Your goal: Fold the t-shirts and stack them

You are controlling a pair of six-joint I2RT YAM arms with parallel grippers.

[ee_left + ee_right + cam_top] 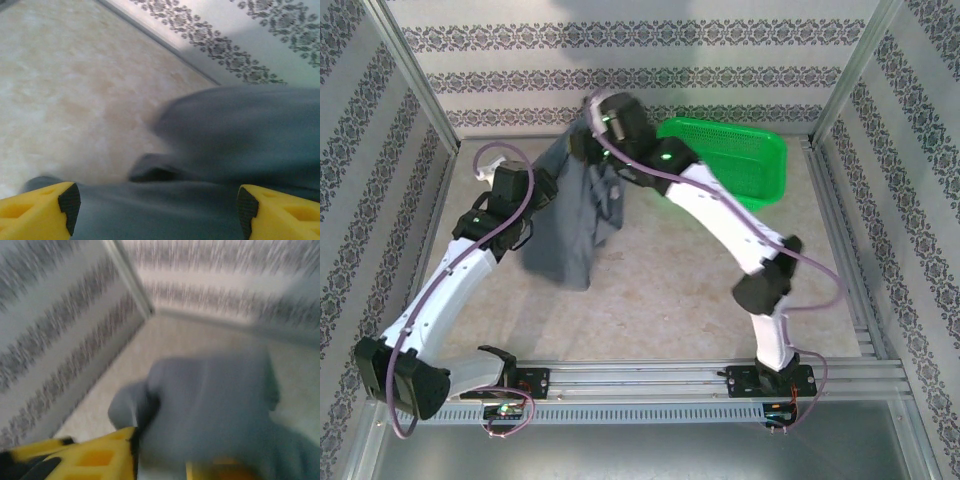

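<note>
The shirt [570, 225] is hanging in a loose, crumpled bunch over the left-centre of the bench [680, 270]. Its top is gathered up high at the back, and its lower end is drooping toward the near side. You are looking at one dark grey shirt, unfolded and well creased.

Your right claw [582, 142] is sitting at the top of the bunch, with its arm reaching across from the right. On the right wrist camera the claw [160, 462] is showing two yellow fingers [100, 460] a little apart, with the shirt [210, 400] bunched between and over them. That picture is blurring too much for you to tell whether the cloth is being pinched or lying loose.

Your left claw [548, 190] is pressing into the left side of the shirt, lower down. On the left wrist camera the claw [159, 206] is standing wide open, its fingertips [70, 200] far apart. The shirt [240, 135] is lying across the gap between them, unpinched.

The green basket [740, 160] is tilting against the far right corner, just beside the right arm and apart from the shirt. Patterned walls [620, 60] are enclosing the bench.
</note>
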